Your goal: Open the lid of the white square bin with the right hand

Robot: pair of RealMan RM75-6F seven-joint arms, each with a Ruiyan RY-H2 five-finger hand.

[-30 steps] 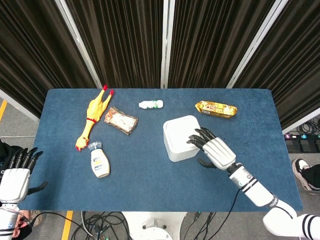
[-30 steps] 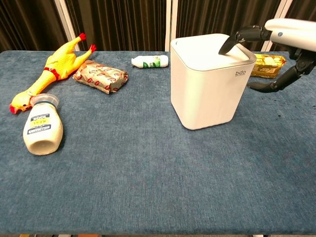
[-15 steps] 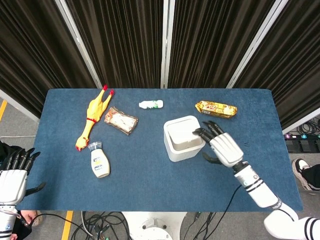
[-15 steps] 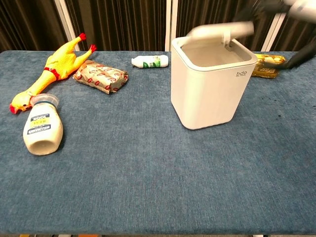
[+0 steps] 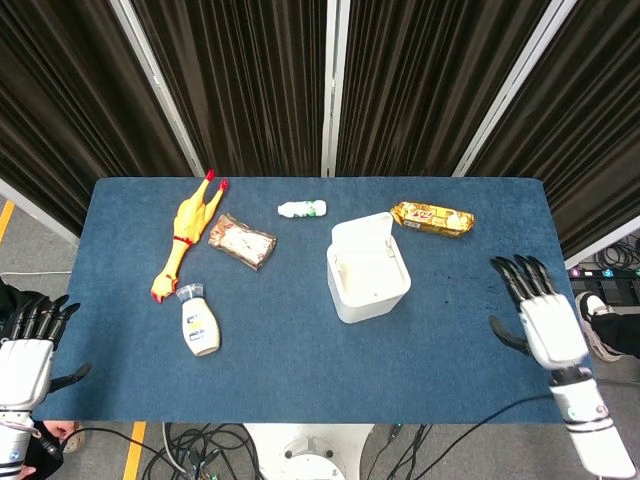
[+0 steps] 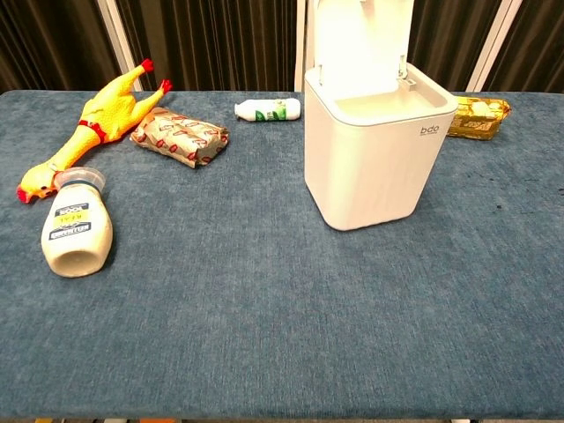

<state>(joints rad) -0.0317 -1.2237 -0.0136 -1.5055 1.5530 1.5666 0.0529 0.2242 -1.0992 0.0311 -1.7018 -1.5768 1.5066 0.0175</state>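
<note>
Head view: right hand (image 5: 541, 312) spread, empty; bin (image 5: 368, 283) lid (image 6: 364, 39) upright; snack pack (image 5: 431, 217) behind

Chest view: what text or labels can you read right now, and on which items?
"bdo": on the front of the white bin, near its top rim.
Lying bottle: printed label, too small to read.
Small white bottle: green label, unreadable.
Brown snack packet: print blurred.
Gold packet: unreadable.

Light was bright and even from overhead — shadows soft and faint under the white square plastic bin (image 6: 374, 150). Both views were sharp, no motion blur; mild glare on the glossy gold snack wrapper (image 5: 431, 217).
</note>
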